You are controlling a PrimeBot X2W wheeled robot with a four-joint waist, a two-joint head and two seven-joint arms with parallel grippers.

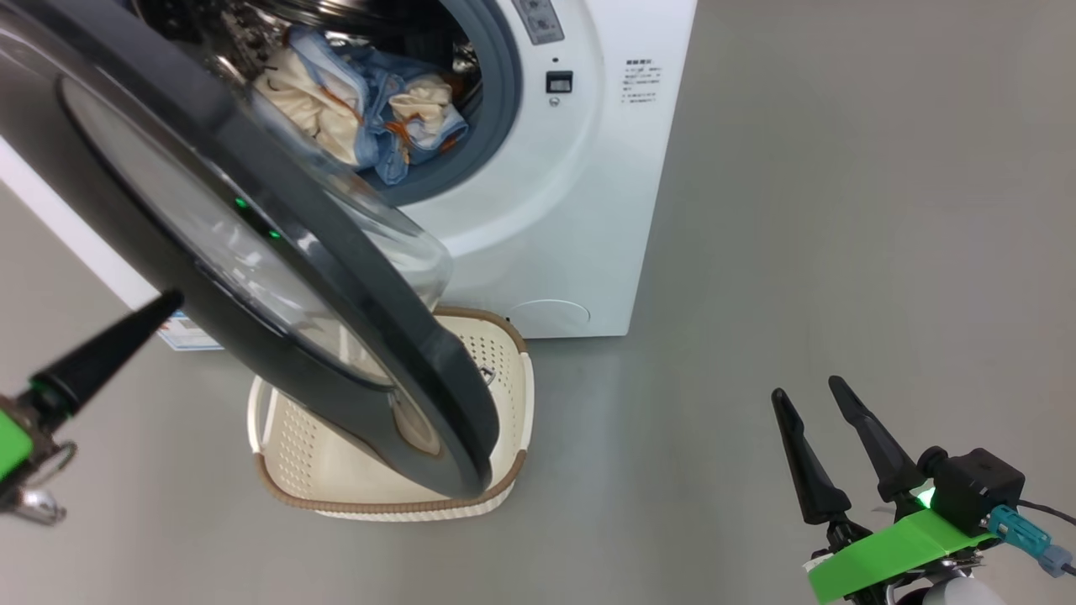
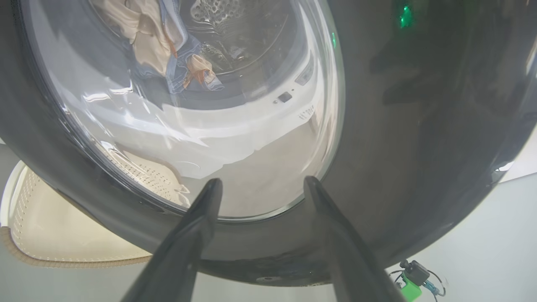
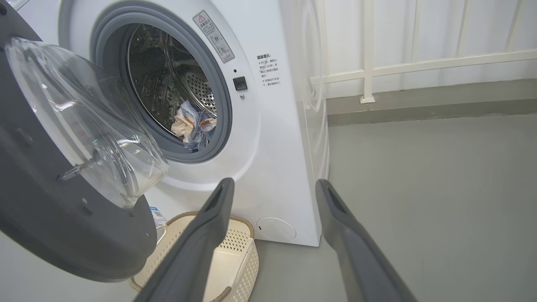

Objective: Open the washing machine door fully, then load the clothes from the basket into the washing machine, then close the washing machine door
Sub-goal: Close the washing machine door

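The left gripper (image 2: 262,181) has its two dark fingers spread with nothing between them. Their tips come just short of the outer face of the washing machine door (image 1: 277,252), at the lower part where the clear glass meets the glossy black rim; whether either tip touches the door cannot be told. In the head view, one left finger points up and to the right at that outer face from the lower left corner. The door stands part-way open, swung out at an angle from the washing machine (image 1: 580,210), with its bulging glass bowl turned toward the opening. The clothes (image 1: 370,118) lie inside the steel drum (image 3: 168,79), a blue-and-cream heap low down just behind the grey-blue seal (image 3: 224,105) (they also show through the door glass in the left wrist view). The basket (image 1: 508,374) sits on the grey floor (image 1: 841,252) right in front of the machine, and the door's lower edge overhangs most of it. The right gripper (image 1: 807,388) hangs at the lower right with its fingers parted and holding nothing, well apart from the door, basket and machine, with open floor between. On the machine's right side the floor runs open to a white railing (image 3: 367,50).
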